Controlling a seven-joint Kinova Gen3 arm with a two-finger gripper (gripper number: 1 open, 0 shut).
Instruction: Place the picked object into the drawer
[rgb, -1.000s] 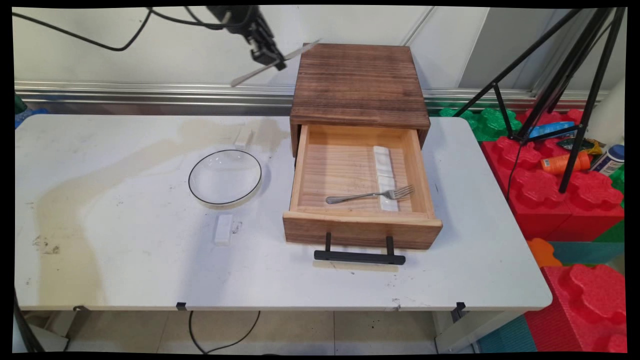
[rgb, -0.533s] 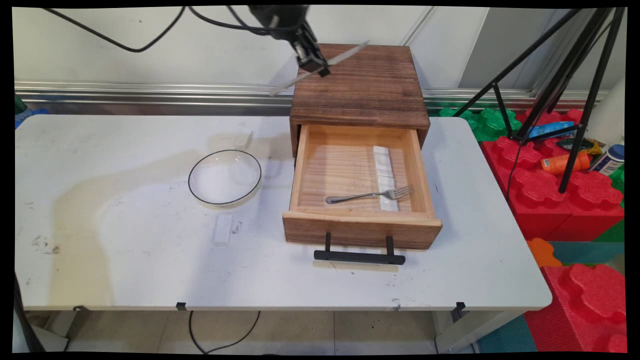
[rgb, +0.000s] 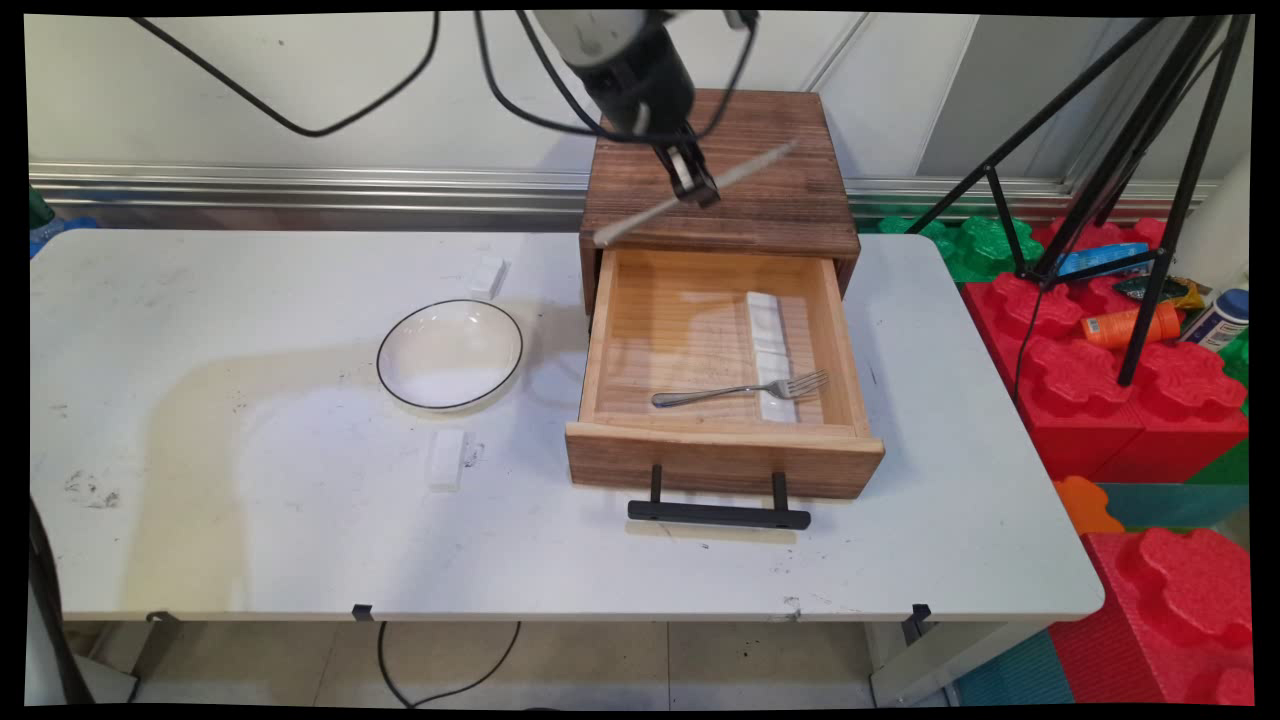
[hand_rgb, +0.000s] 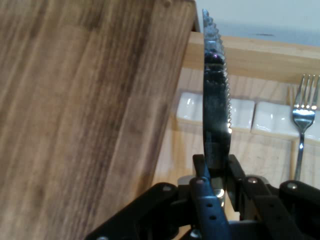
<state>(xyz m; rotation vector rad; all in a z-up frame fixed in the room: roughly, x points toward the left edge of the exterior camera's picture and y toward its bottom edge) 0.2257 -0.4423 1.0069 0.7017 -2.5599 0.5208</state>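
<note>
— Two pieces of cutlery show, yes? Where is each?

— One is a knife (rgb: 697, 192) with a serrated edge, clamped between the fingers of the pincer (rgb: 694, 182) and held in the air, tilted, over the front part of the dark wooden box (rgb: 716, 170). The other, a fork (rgb: 742, 389), lies inside the open drawer (rgb: 722, 372), its tines across the white segmented rest (rgb: 772, 355).

— So the pincer is clenched?

— Clenched on the knife, near its middle; the hand view shows the blade (hand_rgb: 215, 97) rising broadside between the fingers, with the box top at the left and the fork (hand_rgb: 303, 122) at the right.

— And the bench (rgb: 300, 520)?

— A white bowl with a dark rim (rgb: 450, 354) sits left of the drawer. One small white block (rgb: 446, 459) lies just in front of it, another (rgb: 487, 275) behind it. The drawer's black handle (rgb: 718, 512) faces the near edge.
</note>
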